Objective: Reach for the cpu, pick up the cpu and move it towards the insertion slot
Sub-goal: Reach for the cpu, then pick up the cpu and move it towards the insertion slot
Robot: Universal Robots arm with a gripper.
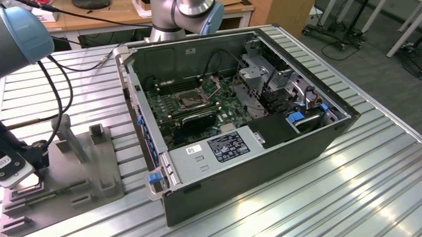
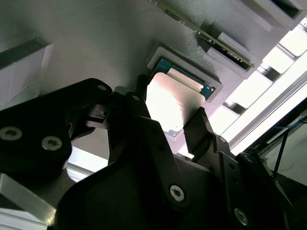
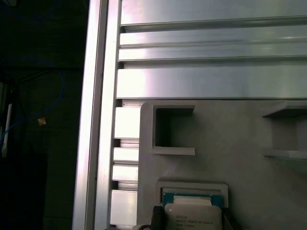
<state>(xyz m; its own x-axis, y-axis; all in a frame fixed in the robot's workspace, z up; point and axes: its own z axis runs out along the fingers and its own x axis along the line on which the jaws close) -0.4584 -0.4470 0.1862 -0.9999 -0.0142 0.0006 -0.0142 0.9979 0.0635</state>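
The cpu [image 2: 173, 101] is a thin square chip with a pale silvery face and a green border. It lies in a square recess of the grey tray [image 2: 96, 43]; the first wrist view shows the cpu [image 3: 193, 216] at the recess's edge. My gripper [image 2: 171, 109] is down over it, its dark fingers [image 2: 201, 127] pressed against two opposite sides of the chip. In the exterior view my gripper [image 1: 23, 178] sits at the far left over the tray [image 1: 99, 163]. The insertion slot [image 1: 187, 100], a silvery-framed socket, lies on the motherboard inside the open case.
The open black computer case [image 1: 277, 148] fills the middle of the ribbed aluminium table [image 1: 343, 197], to the exterior view's right of the tray. Upright grey posts [image 1: 72, 140] rise from the tray. A black cable [image 1: 56, 94] hangs near my arm. The table's edge rail [image 3: 98, 120] runs close by.
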